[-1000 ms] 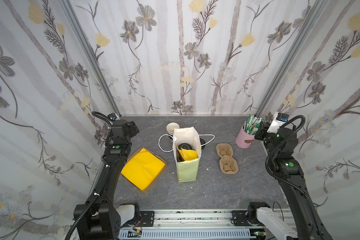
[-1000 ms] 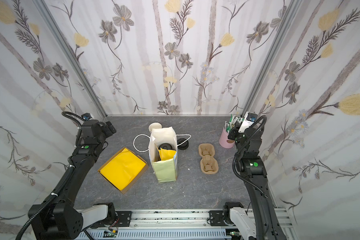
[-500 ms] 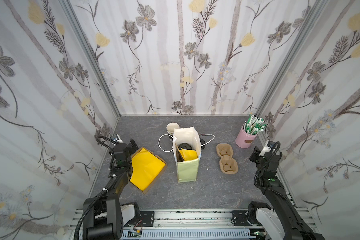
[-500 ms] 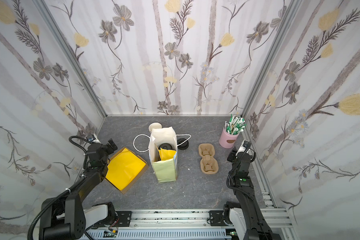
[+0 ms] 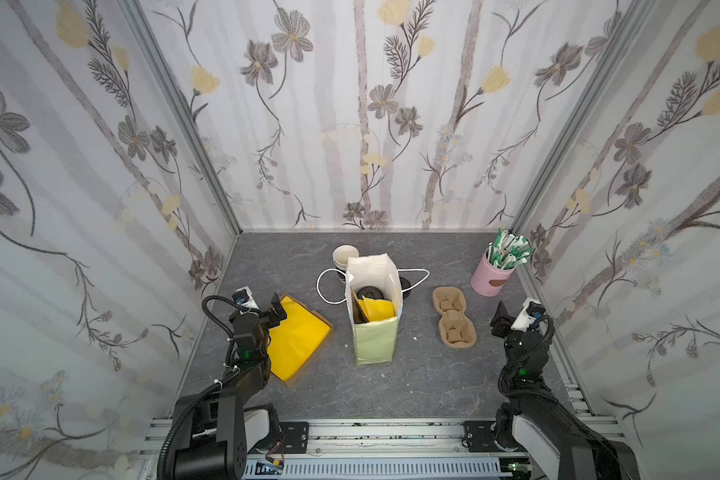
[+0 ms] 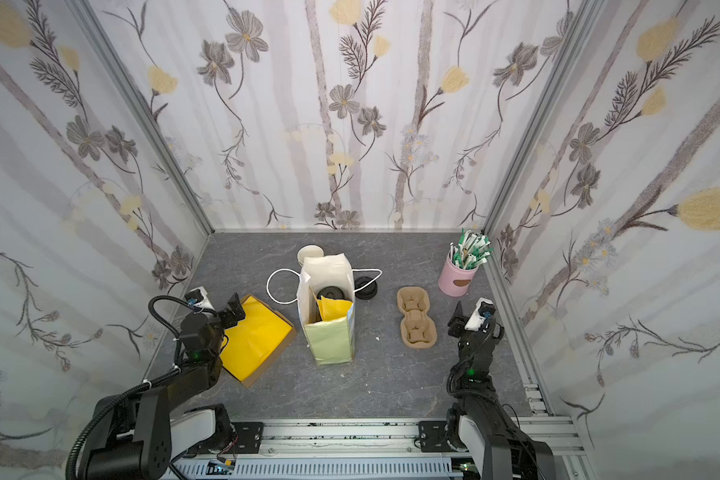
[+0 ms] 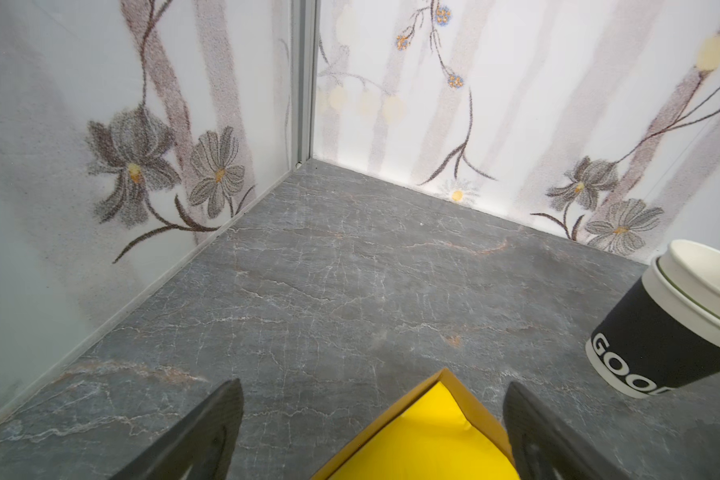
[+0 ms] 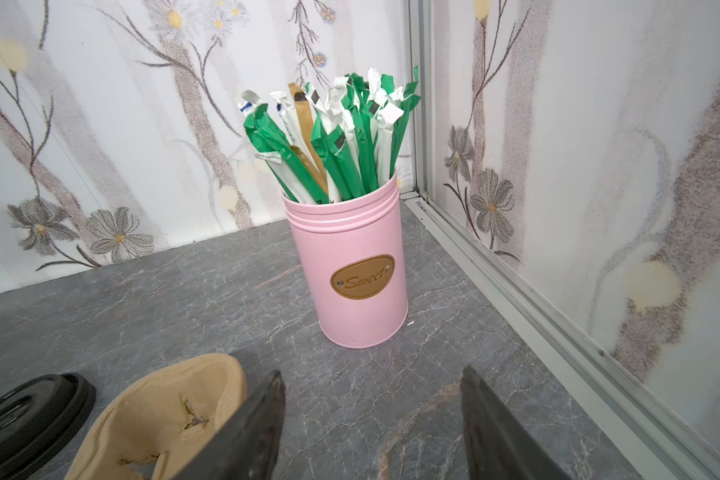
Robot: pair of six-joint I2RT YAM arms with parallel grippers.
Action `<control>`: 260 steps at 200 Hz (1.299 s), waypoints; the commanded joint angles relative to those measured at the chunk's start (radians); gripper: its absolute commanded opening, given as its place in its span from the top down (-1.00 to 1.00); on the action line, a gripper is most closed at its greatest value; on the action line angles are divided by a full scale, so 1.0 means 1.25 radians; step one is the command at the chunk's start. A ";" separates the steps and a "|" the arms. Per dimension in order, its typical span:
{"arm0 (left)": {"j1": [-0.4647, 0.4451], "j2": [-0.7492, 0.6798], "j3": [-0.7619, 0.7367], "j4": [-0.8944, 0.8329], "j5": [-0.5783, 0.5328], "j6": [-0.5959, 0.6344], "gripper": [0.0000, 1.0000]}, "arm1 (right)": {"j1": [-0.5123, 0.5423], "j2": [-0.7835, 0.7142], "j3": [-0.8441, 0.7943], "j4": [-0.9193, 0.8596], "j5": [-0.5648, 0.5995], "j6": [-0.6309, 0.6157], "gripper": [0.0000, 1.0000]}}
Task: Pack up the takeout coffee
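Inside the paper bag (image 5: 374,340) a round black lid (image 5: 370,292) and something yellow show (the rest is hidden). Left jaws and right jaws stand open, holding nothing.

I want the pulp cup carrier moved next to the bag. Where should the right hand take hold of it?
Probably its narrow waist between the two wells, from straight above: the pulp cup carrier lies flat, and the waist is its slimmest span. The open right hand is just beside it.
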 commanded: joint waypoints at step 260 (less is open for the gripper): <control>-0.115 0.323 0.013 0.433 -0.078 0.018 -1.00 | 0.037 0.352 0.020 0.528 -0.039 -0.024 -0.99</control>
